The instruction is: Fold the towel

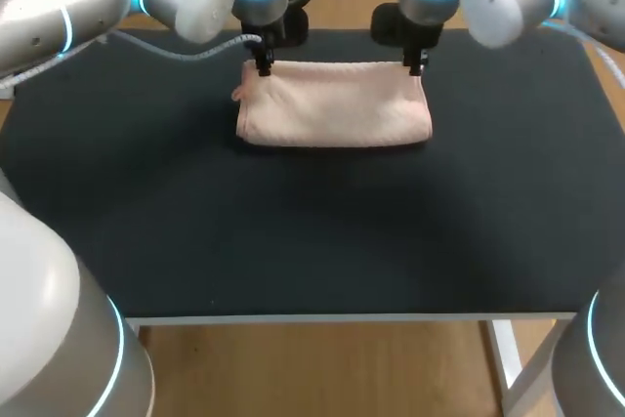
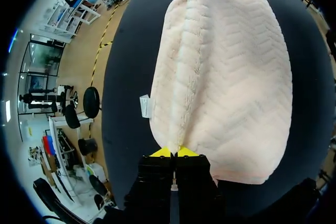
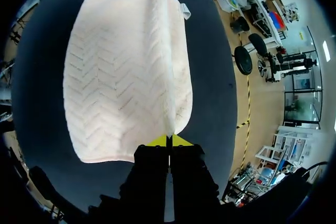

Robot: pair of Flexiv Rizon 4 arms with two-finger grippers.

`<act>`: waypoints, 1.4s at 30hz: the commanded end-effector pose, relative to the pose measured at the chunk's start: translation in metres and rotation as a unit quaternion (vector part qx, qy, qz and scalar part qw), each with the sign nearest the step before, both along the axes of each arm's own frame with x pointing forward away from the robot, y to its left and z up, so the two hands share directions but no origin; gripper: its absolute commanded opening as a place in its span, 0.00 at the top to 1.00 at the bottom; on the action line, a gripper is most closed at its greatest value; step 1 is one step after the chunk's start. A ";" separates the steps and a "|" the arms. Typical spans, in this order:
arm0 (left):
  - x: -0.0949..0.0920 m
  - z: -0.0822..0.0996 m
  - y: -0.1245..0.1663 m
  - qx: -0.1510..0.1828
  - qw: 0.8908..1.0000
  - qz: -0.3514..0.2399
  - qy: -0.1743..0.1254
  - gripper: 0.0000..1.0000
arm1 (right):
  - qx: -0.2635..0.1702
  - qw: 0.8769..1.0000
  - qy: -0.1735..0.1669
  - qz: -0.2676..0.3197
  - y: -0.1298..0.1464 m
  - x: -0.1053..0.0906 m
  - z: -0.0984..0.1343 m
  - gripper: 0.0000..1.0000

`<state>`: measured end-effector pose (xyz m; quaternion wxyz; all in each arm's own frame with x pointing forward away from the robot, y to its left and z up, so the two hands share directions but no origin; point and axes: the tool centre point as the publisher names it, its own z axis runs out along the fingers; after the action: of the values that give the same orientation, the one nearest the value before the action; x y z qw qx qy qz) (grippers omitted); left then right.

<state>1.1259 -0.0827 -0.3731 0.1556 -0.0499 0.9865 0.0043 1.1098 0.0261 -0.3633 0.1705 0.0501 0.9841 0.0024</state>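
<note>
A pale pink towel point(image 1: 334, 104) with a chevron weave lies folded over on the black table mat, at the far middle. My left gripper point(image 1: 263, 68) is shut on its far left corner, and my right gripper point(image 1: 416, 68) is shut on its far right corner. In the left wrist view the yellow tips of my left gripper point(image 2: 174, 152) pinch the towel point(image 2: 226, 82) at its edge, a raised fold running ahead of them. The right wrist view has my right gripper point(image 3: 168, 140) pinching the towel point(image 3: 126, 77) the same way. A small white label point(image 2: 145, 106) sticks out beside the towel.
The black mat point(image 1: 312, 231) covers the table to its white front edge point(image 1: 352, 317). Wide bare mat lies in front of the towel and on both sides of it.
</note>
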 end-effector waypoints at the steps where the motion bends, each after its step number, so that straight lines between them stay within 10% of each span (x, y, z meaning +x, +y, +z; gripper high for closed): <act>1: 0.024 -0.027 -0.002 -0.001 0.999 0.000 0.042 1.00 | -0.006 1.000 0.011 -0.010 0.003 0.023 -0.021 1.00; 11: 0.036 -0.030 0.002 -0.012 0.999 0.008 0.046 1.00 | -0.002 0.999 -0.007 -0.034 -0.001 0.035 -0.022 1.00; 12: 0.036 -0.030 0.002 -0.016 0.999 0.010 0.047 0.71 | -0.001 0.999 -0.011 -0.039 -0.001 0.035 -0.022 1.00; 13: 0.038 -0.029 0.003 -0.023 0.998 0.012 0.050 0.04 | 0.003 0.999 -0.018 -0.045 -0.001 0.036 -0.022 0.20; 14: 0.039 -0.028 0.004 -0.033 0.998 0.009 0.057 0.00 | 0.008 0.998 -0.023 -0.050 -0.002 0.036 -0.022 0.00; 28: -0.008 0.029 0.034 -0.214 0.971 -0.090 0.049 0.00 | 0.050 0.995 -0.069 -0.052 -0.005 0.018 0.015 0.00; 42: -0.061 0.070 0.061 -0.302 0.945 -0.109 0.065 0.00 | 0.072 0.994 -0.073 -0.044 0.001 -0.012 0.036 0.00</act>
<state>1.0934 -0.0376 -0.3172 0.0570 0.0131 0.9560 -0.2875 1.1081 0.0308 -0.3336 0.2349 0.1061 0.9638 0.0686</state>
